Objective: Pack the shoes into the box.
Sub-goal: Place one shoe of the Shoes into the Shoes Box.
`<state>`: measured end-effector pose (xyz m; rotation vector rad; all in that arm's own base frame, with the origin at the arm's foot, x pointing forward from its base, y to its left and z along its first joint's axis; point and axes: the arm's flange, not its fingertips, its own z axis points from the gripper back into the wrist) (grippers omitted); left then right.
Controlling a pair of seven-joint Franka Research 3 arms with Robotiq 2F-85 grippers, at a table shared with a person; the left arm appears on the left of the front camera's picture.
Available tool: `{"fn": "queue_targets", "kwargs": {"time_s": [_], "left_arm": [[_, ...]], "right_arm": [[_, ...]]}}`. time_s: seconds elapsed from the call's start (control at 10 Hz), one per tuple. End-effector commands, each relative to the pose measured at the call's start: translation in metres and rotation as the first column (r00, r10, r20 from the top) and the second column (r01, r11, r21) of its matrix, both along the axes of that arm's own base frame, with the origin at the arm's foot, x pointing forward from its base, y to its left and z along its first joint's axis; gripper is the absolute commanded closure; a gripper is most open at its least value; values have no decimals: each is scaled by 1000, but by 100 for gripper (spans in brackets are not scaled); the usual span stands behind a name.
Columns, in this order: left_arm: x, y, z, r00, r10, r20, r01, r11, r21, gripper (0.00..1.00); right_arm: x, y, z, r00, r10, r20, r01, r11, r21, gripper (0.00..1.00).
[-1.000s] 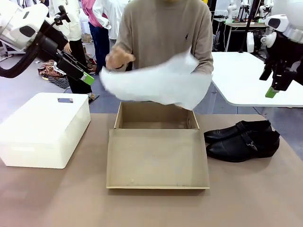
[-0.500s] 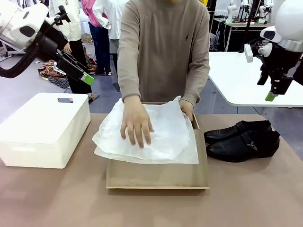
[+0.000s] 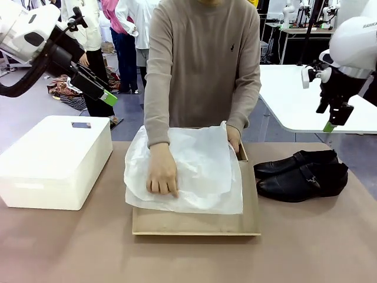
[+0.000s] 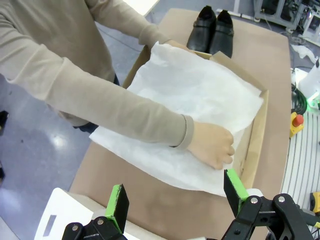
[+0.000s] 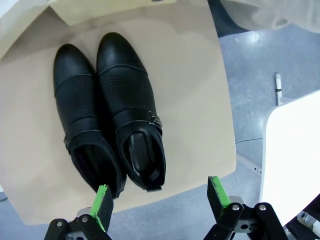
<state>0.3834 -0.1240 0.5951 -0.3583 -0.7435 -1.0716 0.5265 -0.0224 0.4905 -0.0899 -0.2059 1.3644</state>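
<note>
The paper point(image 3: 200, 171) is pressed flat over the open box point(image 3: 194, 225) by the person's hand point(image 3: 162, 175), apparently so that a lining is laid before anything goes in. The shoes point(image 3: 301, 174) are set side by side on the table point(image 3: 318, 247), just right of the box. The left gripper point(image 4: 176, 192) is held high with its jaws apart and empty, clear of the person's arms. The right gripper point(image 5: 160, 195) is poised above the shoes, likewise spread and empty, presumably for the pick.

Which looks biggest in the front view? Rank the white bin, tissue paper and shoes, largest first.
1. The white bin and the tissue paper: about alike, not ranked apart.
2. The shoes: clearly smallest.
</note>
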Motion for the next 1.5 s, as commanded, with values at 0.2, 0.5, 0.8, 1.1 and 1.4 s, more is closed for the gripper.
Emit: {"fn": "queue_targets", "kwargs": {"time_s": [0.2, 0.5, 0.8, 1.1, 1.4], "left_arm": [[1, 1, -1, 1000, -11, -4, 11, 1000, -17, 0], [1, 1, -1, 1000, -11, -4, 11, 1000, -17, 0], [1, 1, -1, 1000, -11, -4, 11, 1000, -17, 0], [1, 1, -1, 1000, -11, -4, 11, 1000, -17, 0], [1, 1, -1, 1000, -11, -4, 11, 1000, -17, 0]], "right_arm": [[16, -3, -7, 1000, 0, -6, 0, 999, 40, 0], [8, -1, -14, 1000, -12, -17, 12, 1000, 19, 0], [11, 1, -15, 1000, -13, -19, 14, 1000, 20, 0], [24, -5, -33, 999, 5, 39, -3, 999, -44, 0], [37, -20, -55, 999, 21, 28, -19, 997, -71, 0]]}}
